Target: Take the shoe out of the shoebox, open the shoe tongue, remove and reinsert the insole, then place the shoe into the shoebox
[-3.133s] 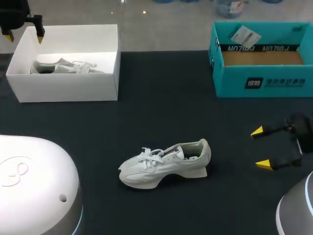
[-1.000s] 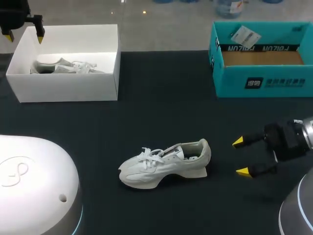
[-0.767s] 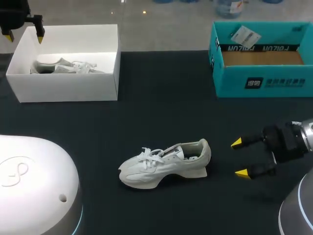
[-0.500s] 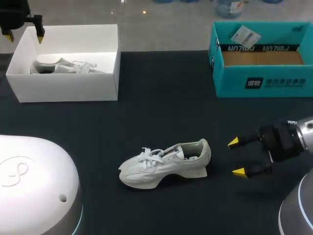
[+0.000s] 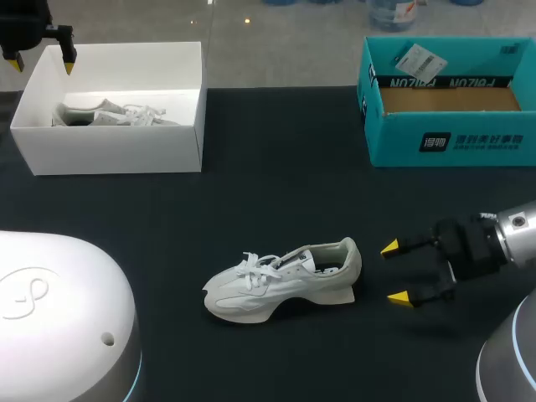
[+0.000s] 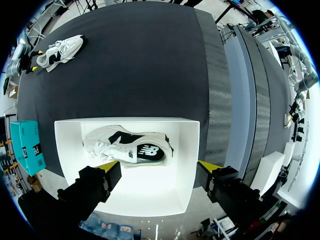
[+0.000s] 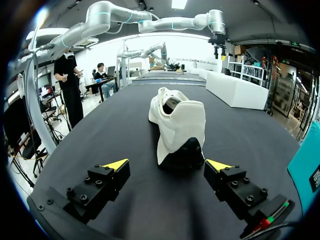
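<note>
I had the right gripper (image 5: 394, 272) low over the table (image 5: 276, 167), fingers spread, just behind the heel of the white shoe (image 5: 285, 280) and clear of it. The shoe stood on its sole near mid-table, toe toward my left. The left gripper (image 5: 42, 61), fingers likewise spread, hung above the white shoebox (image 5: 117, 151), which contained a second shoe (image 5: 109, 113).
</note>
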